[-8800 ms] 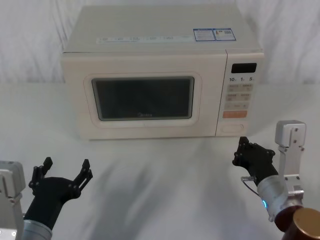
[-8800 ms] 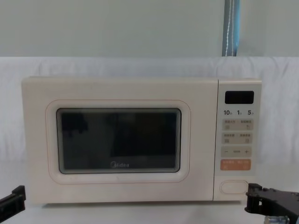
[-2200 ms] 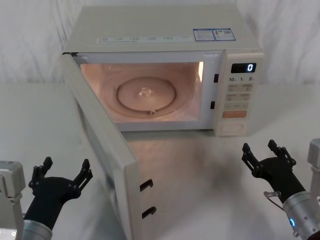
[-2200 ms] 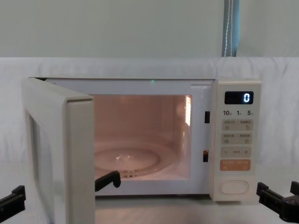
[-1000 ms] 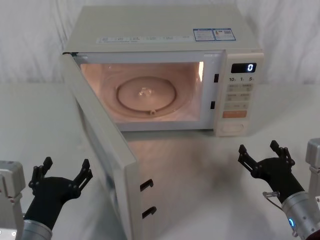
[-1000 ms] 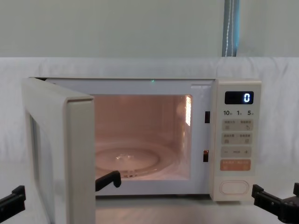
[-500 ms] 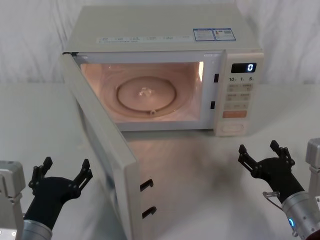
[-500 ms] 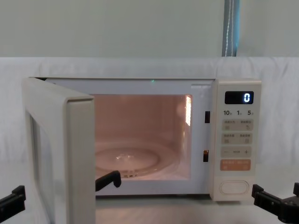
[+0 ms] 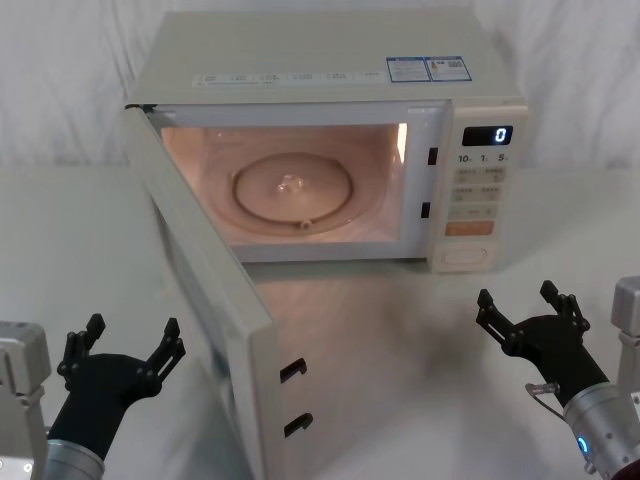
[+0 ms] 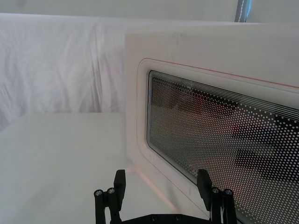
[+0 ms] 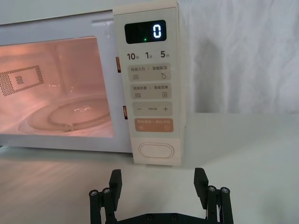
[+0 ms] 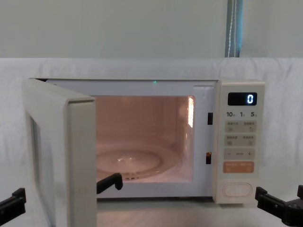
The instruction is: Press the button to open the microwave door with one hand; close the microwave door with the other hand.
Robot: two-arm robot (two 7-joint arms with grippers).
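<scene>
In the head view, the microwave door (image 9: pixel 205 300) stood swung wide on its left hinge. The left gripper (image 9: pixel 127 345) hovered outside it with prongs spread, holding nothing. The right gripper (image 9: pixel 528 305) was likewise splayed and empty, just short of the button (image 9: pixel 466 256).

From the left wrist, spread fingers (image 10: pixel 120 179) faced the door's window.

From the right wrist, the display (image 11: pixel 145 31) read "0", above "10", "1", "5".

The chest view showed the lit cavity (image 12: pixel 142 137).
</scene>
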